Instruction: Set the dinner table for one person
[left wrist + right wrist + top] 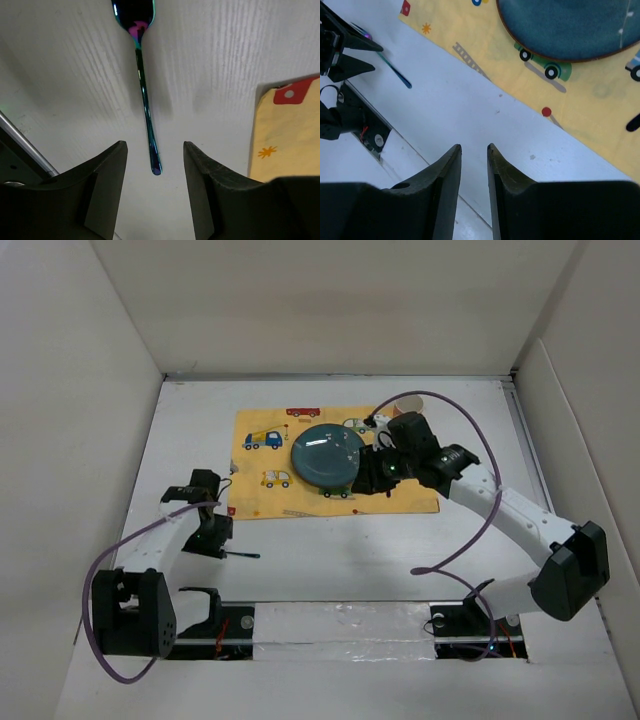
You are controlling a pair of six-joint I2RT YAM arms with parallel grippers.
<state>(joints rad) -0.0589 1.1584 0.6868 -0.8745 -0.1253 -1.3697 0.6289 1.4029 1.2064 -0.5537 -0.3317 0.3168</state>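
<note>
A dark blue-grey plate (327, 457) lies on the yellow car-print placemat (260, 490) on the white dinner table (350, 560). It also shows in the right wrist view (570, 25). My right gripper (366, 480) hovers at the plate's near right rim, its jaws a narrow gap apart and empty (474, 147). An iridescent fork (145, 95) lies on the table left of the placemat. My left gripper (155, 150) is open and low over the fork's handle end, which lies just ahead of the fingertips. In the top view the fork (243, 555) lies right of the left gripper (212, 538).
A tan round thing (405, 400) stands at the placemat's far right corner, partly behind a purple cable. A dark thing (634, 122) lies on the placemat at the right wrist view's right edge. Silver tape (340, 625) runs along the near edge. White walls surround the table.
</note>
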